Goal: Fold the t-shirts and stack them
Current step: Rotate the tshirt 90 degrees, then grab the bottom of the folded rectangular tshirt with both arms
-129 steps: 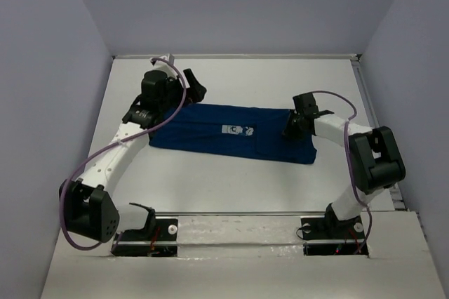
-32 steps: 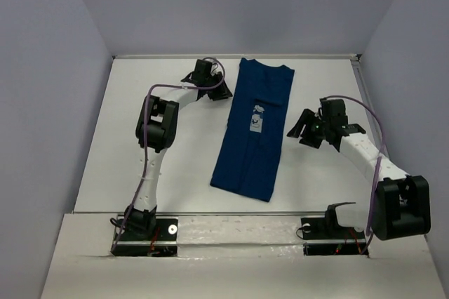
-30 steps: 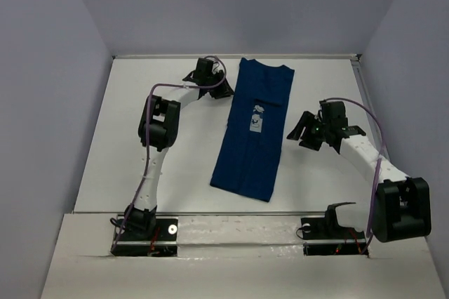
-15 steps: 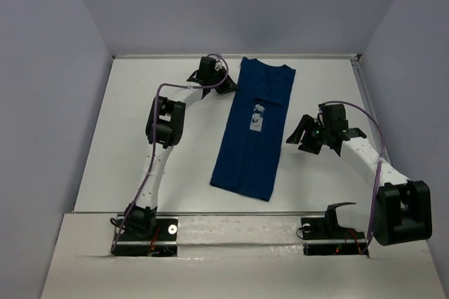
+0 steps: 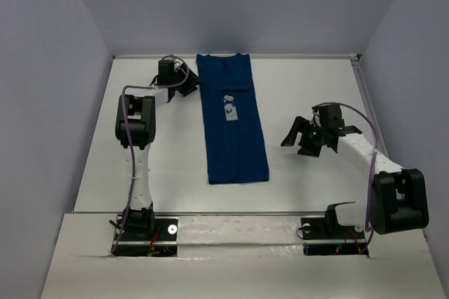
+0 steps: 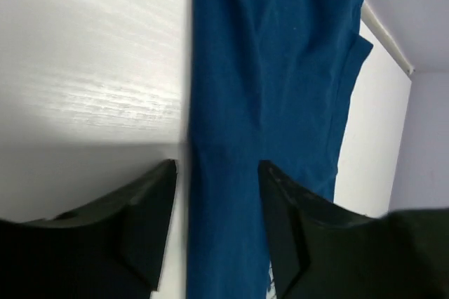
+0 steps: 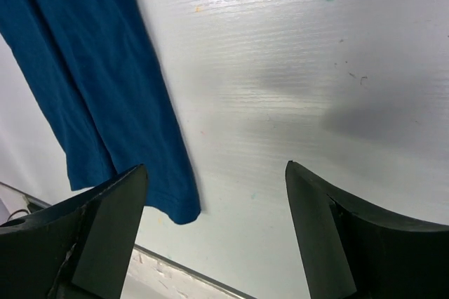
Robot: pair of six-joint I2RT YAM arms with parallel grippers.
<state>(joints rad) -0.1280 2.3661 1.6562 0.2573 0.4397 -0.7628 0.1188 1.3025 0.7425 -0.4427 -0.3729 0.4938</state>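
The t-shirt lies flat on the counter, folded into one long narrow strip. It runs from the far edge, where its collar sits, down toward the near edge, a little left of the counter's middle. The small white chest print faces up in the far half of the strip. The near end is cut square and stops short of the near edge.

The left claw is low by the far left corner, right at the strip's left side below the collar. In the left wrist view its fingers stand apart, straddling the long left edge of the shirt. Blue cloth and a sliver of bare counter show in the gap. I cannot tell whether a fingertip touches the cloth.

The right claw is over bare counter on the right side, clear of the shirt. In the right wrist view its fingers are spread wide with nothing between them. The strip's near right corner lies just beside the left fingertip.
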